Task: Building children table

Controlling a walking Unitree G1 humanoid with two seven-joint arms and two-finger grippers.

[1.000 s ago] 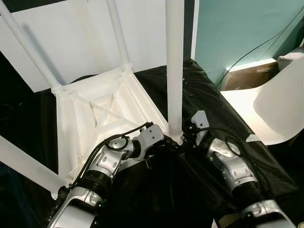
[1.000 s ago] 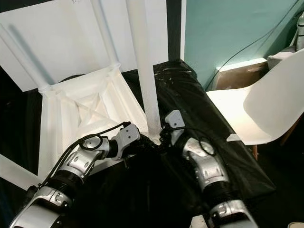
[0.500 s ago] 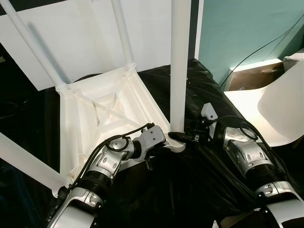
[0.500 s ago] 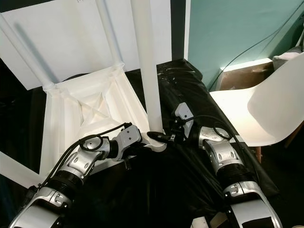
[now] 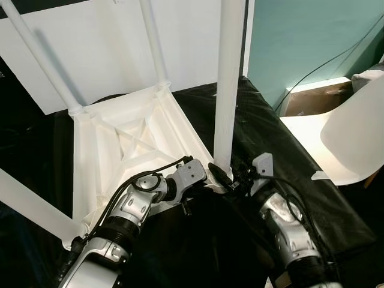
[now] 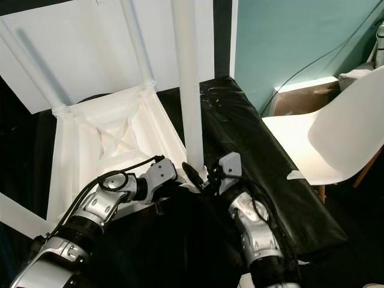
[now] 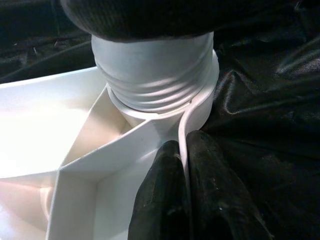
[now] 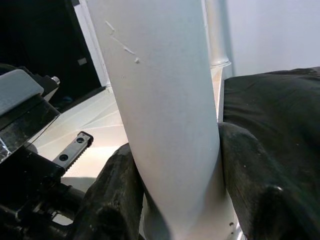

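Right pincer [image 8: 172, 200] around leg [image 8: 160, 110] (upright)

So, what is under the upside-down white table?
A black sheet lies under the table and spreads out beside it. What the sheet covers cannot be seen.

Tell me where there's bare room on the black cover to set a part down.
The free patch is the black cover between the upright table leg and the white chair. It is crowded at the leg's base, where the left gripper pinches the tabletop's rim and the right gripper clamps the leg.
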